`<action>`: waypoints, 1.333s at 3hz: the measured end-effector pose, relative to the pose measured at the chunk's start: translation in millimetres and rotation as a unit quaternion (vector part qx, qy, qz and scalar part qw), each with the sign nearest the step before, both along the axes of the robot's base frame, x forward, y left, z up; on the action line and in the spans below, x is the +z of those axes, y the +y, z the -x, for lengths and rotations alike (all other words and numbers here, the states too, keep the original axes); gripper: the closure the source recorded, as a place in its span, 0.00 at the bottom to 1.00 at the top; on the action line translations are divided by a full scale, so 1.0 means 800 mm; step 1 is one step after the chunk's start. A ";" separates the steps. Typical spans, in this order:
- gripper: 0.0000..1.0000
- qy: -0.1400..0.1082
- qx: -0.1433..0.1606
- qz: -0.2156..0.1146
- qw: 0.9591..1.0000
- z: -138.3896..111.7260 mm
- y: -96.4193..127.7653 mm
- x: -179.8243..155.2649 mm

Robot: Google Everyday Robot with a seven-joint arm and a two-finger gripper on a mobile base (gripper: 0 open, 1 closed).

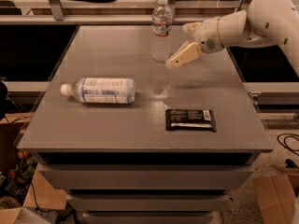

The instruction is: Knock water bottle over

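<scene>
The water bottle [161,31], slim, clear and ribbed with a white cap, stands upright at the far middle of the grey table [112,55]. My gripper [178,45] comes in from the right on a white arm and hangs just right of the bottle, at about its lower half. Its tan fingers [182,56] are spread apart and hold nothing. The lower fingertip is very close to the bottle's right side; I cannot tell whether it touches.
A fatter bottle [100,90] with a white-and-blue label lies on its side at the left of the table, cap to the left. A dark snack bar [190,119] lies flat near the front right. Cardboard boxes sit on the floor at both sides.
</scene>
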State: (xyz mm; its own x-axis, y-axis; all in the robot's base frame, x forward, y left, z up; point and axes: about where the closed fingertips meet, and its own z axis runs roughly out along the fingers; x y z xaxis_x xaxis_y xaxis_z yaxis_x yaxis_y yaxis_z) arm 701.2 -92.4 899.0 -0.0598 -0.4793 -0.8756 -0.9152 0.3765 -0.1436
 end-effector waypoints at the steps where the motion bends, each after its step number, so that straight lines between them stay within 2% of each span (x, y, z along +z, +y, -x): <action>1: 0.00 -0.010 0.003 -0.038 0.999 -0.021 0.017 0.000; 2: 0.00 -0.018 0.007 -0.076 0.997 -0.038 0.033 0.004; 3: 0.17 -0.030 0.016 -0.103 0.994 -0.051 0.048 0.017; 4: 0.40 -0.037 0.028 -0.115 0.992 -0.058 0.061 0.028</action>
